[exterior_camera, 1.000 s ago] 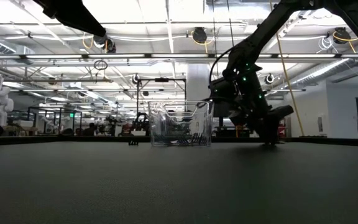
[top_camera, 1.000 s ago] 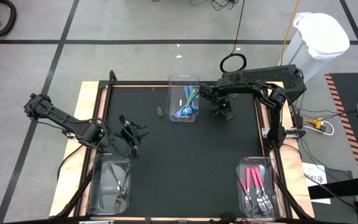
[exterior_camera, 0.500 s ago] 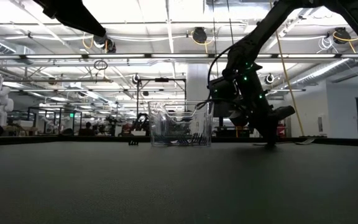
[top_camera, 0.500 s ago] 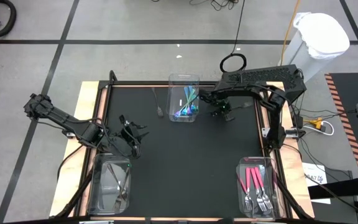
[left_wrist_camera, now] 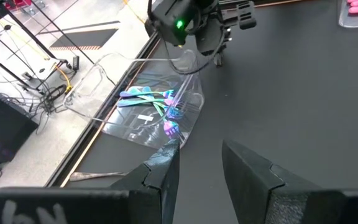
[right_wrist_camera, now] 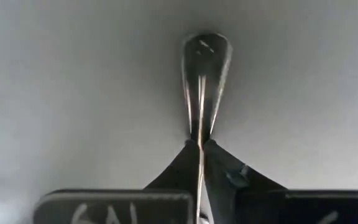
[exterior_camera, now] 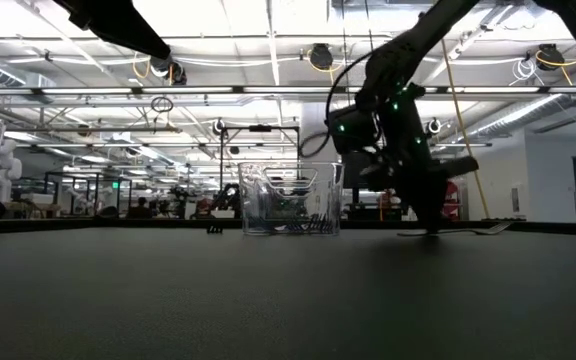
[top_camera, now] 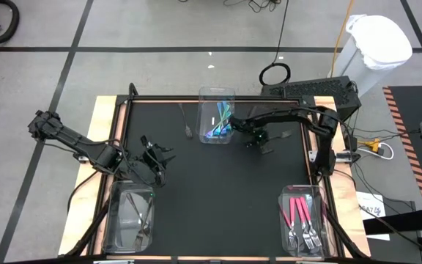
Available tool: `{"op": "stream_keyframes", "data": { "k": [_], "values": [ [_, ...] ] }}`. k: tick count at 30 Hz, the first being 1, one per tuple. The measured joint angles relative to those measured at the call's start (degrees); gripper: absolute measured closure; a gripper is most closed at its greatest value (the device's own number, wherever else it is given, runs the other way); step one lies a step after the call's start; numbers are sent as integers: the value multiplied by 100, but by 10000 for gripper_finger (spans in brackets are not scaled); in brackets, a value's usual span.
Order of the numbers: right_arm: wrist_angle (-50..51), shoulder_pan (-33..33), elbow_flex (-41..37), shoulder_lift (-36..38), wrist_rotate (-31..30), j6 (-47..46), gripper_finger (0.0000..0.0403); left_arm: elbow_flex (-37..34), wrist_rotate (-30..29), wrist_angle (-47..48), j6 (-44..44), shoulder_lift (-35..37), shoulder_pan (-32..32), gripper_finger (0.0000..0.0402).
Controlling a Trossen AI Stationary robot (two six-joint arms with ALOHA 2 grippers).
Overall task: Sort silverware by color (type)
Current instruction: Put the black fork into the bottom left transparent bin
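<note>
Worktop [top_camera: 211,191]: black mat in a wooden frame, viewed from above

Near edge, left: clear bin [top_camera: 129,218], faint dark utensils inside, kind not clear

Near edge, right: clear bin [top_camera: 302,220] with pink-handled forks [top_camera: 299,214], silver heads toward the near edge

Left jaws [top_camera: 154,158]: just beyond the near-left bin, over bare mat; the two fingers [left_wrist_camera: 253,180] stand apart with nothing between them, released. Left arm runs out over the worktop's left edge

Mid-worktop: right jaws [top_camera: 258,143], low over the mat, just beside the far bin on its right. Clenched on a thin utensil [right_wrist_camera: 205,74]: in the right wrist view the fingertips [right_wrist_camera: 219,165] meet on its narrow handle, the rounded, pale end jutting out beyond them. In the low view a fork [exterior_camera: 468,230] lies level along the mat at the foot of the right jaws [exterior_camera: 428,225]; whether it is lifted clear of the mat cannot be told

Far edge, centre: clear bin [top_camera: 217,103] holding teal and blue-handled utensils [top_camera: 220,121], heaped together; same heap [left_wrist_camera: 157,102] shows in the left wrist view

Far, left of that bin: one dark utensil [top_camera: 185,123] lying loose on the mat

Beyond the worktop, far right: white bag [top_camera: 376,44] on the floor
</note>
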State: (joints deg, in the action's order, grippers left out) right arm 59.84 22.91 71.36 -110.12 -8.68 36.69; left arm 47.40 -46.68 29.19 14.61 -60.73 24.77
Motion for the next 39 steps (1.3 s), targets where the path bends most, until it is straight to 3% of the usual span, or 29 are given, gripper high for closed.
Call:
{"op": "stream_keyframes", "data": {
  "k": [5, 17, 20, 28, 39],
  "values": [
    [-133, -219, 3, 366, 799, -403, 403, 0, 0, -2, 0, -2, -2, 278],
    [-253, -1049, 6, 930, 1658, -1300, 403, 0, 0, -14, 4, -1, 0, 278],
    [-235, -1256, 14, 958, 1632, -1446, 403, 0, 0, -31, 7, 0, -1, 278],
    [256, -1305, 14, 968, 726, -1880, 398, 0, 0, -48, 17, 0, 0, 278],
    [-268, -719, -429, 1061, 710, -1817, 315, 0, 209, 3, 110, 0, 0, 278]
  ]
}}
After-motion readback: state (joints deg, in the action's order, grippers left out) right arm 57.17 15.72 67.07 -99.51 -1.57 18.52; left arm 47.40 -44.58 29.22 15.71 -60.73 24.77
